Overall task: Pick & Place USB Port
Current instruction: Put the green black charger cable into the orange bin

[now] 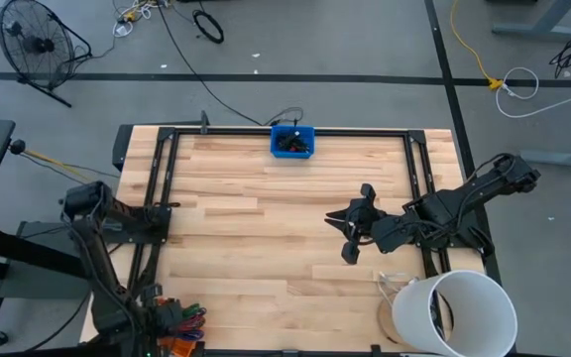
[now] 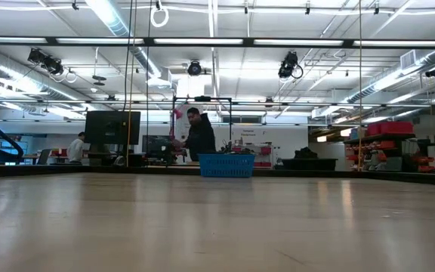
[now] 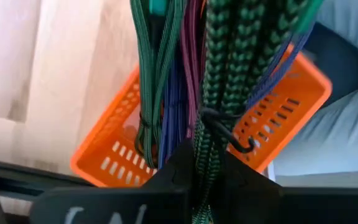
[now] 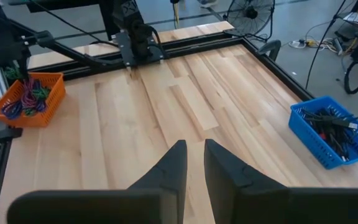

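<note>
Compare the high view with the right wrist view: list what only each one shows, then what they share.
Only the high view: the white bucket at the table's near right corner, the right arm's whole length, and the right gripper seen from above, over the bare wood.

Only the right wrist view: the dark cables in the blue basket as separate pieces, and the narrow gap between the right gripper's fingers.

Both: the wooden table, the blue basket, the orange basket of coloured cables, the left arm and the floor fan.

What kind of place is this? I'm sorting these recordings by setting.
Probably a robotics lab or workshop: a wooden table with arms mounted at each side, a wide hall with exposed ducts, and people at monitors behind.
</note>
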`<state>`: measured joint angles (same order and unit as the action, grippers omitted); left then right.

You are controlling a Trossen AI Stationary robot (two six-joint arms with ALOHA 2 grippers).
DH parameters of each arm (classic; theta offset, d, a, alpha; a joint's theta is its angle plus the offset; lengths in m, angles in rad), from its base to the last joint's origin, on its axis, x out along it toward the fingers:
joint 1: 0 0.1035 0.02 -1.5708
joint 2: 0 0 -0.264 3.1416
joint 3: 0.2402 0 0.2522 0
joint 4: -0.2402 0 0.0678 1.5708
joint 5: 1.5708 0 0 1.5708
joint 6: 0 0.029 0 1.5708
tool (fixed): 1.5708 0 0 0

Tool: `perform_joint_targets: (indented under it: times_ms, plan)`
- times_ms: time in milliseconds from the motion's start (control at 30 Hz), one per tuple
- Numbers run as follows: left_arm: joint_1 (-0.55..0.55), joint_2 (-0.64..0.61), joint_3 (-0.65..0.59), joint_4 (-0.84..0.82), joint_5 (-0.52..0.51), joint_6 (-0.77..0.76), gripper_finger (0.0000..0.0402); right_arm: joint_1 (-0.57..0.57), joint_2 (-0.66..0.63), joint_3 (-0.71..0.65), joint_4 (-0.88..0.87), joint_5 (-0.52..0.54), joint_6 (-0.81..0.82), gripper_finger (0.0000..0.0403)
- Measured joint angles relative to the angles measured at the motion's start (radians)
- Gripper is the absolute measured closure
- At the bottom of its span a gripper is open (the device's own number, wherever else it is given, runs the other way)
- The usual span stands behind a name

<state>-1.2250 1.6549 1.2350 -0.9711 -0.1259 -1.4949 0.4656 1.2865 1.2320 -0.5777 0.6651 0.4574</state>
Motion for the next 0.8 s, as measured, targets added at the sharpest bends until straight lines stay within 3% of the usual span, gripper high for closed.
perform_joint_targets:
  times_ms: [533,800]
  plan:
    - [-0.030,0.017,0.000,-0.034,-0.046,-0.004,0.0383,0.000,0.000,0.000,0.000,0.000,-0.013,0.0349]
    - [-0.029,0.078,0.000,-0.031,0.019,0.051,0.0382,0.000,0.000,-0.001,0.000,0.000,-0.014,0.0349]
